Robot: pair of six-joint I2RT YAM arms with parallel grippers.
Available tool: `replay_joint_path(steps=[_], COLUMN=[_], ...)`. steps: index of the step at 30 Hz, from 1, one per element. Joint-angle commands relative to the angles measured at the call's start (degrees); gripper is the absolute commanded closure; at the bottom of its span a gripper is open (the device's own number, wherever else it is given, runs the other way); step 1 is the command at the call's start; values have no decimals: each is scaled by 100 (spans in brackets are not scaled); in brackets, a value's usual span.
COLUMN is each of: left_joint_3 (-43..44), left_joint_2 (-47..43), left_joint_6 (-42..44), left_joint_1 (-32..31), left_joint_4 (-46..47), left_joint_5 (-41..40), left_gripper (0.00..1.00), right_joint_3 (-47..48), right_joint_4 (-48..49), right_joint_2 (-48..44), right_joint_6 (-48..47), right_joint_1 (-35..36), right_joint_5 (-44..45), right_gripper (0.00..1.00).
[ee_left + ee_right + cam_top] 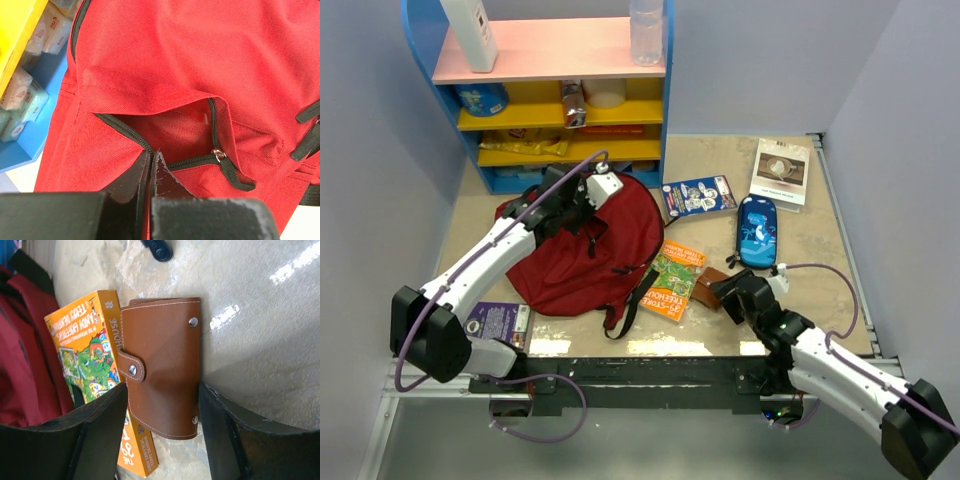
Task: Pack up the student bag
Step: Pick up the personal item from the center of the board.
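Marbled tabletop (820, 250): pinched student bag (200, 60) pocket lip in closed left gripper (152, 165) — straddled brown wallet (165, 340) with right gripper (160, 405) agape, empty; probably needed centred squeeze, clear of book (85, 345).

I am seeing the left fingers (120, 197) only as a blurred dark mass at the bottom edge, pressed together at the student bag (200, 60) pocket zipper. Whether fabric is lying between them, I cannot tell. The pocket's flap is hiding its depths. From overhead, the left wrist is covering those fingers and part of the bag's top. The right wrist is hiding part of the brown wallet (708, 291), and the left arm is overlapping the purple book (498, 320). In the right wrist view, the right fingers (95, 435) are cutting off the orange book (85, 350). The top edge is cropping a dark blue object (159, 249) that I cannot identify.
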Motion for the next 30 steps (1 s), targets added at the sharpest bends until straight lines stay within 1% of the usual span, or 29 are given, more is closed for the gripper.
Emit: replay_joint_path(steps=[1,4,8,13,19,23,26,28,29,30], left_joint_3=[206,101,48,21,-32,-32,-32,-14,-5,12], left_joint_2=[34,69,122,174,183,192,192,192,192,192], left_joint_6=[-46,-55,-55,-63,-90,-125,-125,-116,-125,-125], left_joint_1=[-13,-13,-13,-13,-13,-13,-13,-13,-13,-13], left_joint_4=[160,230,300,318,362,353,353,353,353,353], left_joint_5=[132,105,79,70,88,105,97,88,79,88], left_gripper=[100,100,100,100,100,100,100,100,100,100], right_joint_3=[-94,-103,-77,37,424,407,503,573,626,705], right_joint_4=[343,421,676,1010,1485,1704,1355,1091,733,538], right_joint_2=[-554,-791,-845,-433,-98,209,385,701,833,1173], right_joint_6=[-228,-360,-562,-738,-1081,-1169,-1143,-1064,-985,-959], right_joint_1=[51,42,51,42,42,34,42,34,42,34], right_joint_5=[-529,-555,-651,-661,-652,-722,-582,-529,-459,-424], right_gripper=[39,39,40,40,39,39,40,41,41,42])
